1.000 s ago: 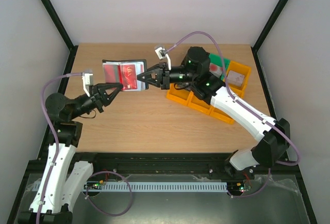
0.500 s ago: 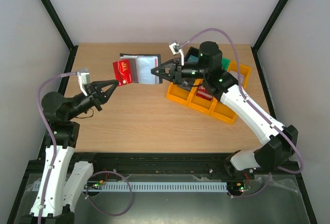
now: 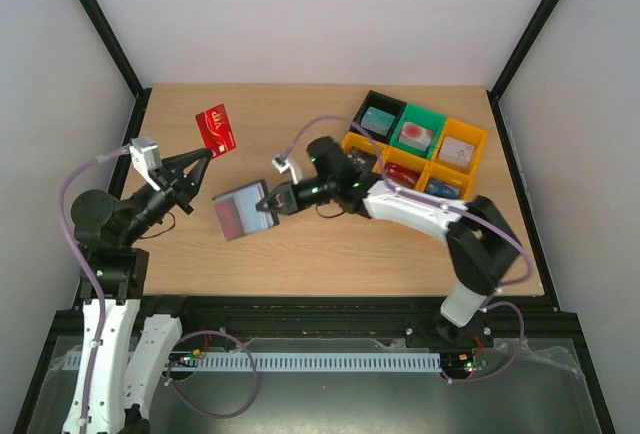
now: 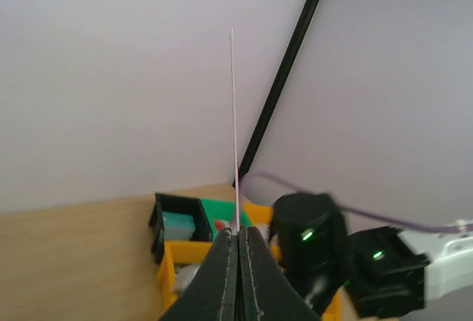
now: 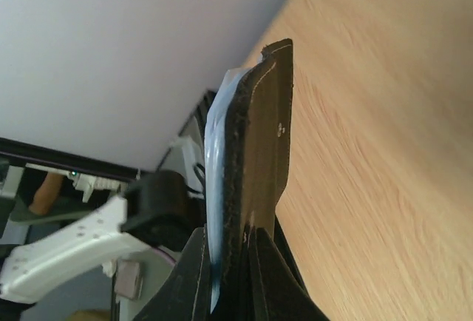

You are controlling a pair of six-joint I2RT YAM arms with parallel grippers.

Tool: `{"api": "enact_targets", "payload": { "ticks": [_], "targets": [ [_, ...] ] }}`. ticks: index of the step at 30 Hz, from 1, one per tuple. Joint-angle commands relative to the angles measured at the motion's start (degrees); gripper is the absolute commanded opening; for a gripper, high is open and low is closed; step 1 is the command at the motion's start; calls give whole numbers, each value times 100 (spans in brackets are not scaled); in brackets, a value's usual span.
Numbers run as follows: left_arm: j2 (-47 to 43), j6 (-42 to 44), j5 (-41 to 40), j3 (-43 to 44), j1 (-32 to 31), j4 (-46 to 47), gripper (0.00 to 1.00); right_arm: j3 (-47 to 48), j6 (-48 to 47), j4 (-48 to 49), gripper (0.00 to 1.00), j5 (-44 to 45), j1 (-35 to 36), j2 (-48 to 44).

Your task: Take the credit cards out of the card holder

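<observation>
1. While both arms reach over the wooden worktop, the right end effector pinches the black card holder by one edge, opened face upward.
2. Its length runs out toward the left arm, which looks the nearer one for any further pull.
3. The left end effector, pressed together on the red credit card, holds it raised, apart from the holder.

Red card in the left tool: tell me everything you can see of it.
The red card is a thin, flat rectangle, plastic-looking, with pale lettering on its face. The shut left tool pinches its near edge and holds it in the air, tilted, above the far-left part of the table. From the left wrist it shows edge-on as a straight hairline, unbent. Nothing else touches it.
</observation>
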Motion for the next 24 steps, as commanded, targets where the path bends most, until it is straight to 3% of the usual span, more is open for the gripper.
{"api": "enact_targets", "payload": {
  "ticks": [1, 4, 6, 9, 12, 13, 15, 21, 24],
  "targets": [
    [6, -482, 152, -163, 47, 202, 2, -101, 217, 462, 2, -370, 155, 842],
    [-1, -402, 152, -127, 49, 145, 2, 28, -179, -105, 2, -540, 173, 1259],
    [-19, -394, 130, -136, 49, 141, 2, 410, -941, -1298, 11, -211, 170, 1484],
    [-31, -376, 190, -160, 52, 160, 2, 1079, -1654, -3024, 52, 866, 33, 1703],
    [-21, -93, 564, -136, 49, 184, 2, 1172, -1657, -3441, 93, 1507, -344, 1276],
    [-9, 103, 737, -102, 47, 135, 2, 1172, -1690, -3423, 99, 1614, -445, 985],
    [52, 625, 960, -2, 49, -156, 2, 1306, -1976, -3379, 99, 1706, -514, 251],
    [364, 1365, 2048, 336, 12, -597, 2, 1476, -2755, -2498, 99, 242, -520, -1308],
    [636, 2869, 2410, 981, -19, -1936, 2, 1948, -3250, -2681, 99, 120, -517, -1642]
  ]
}}
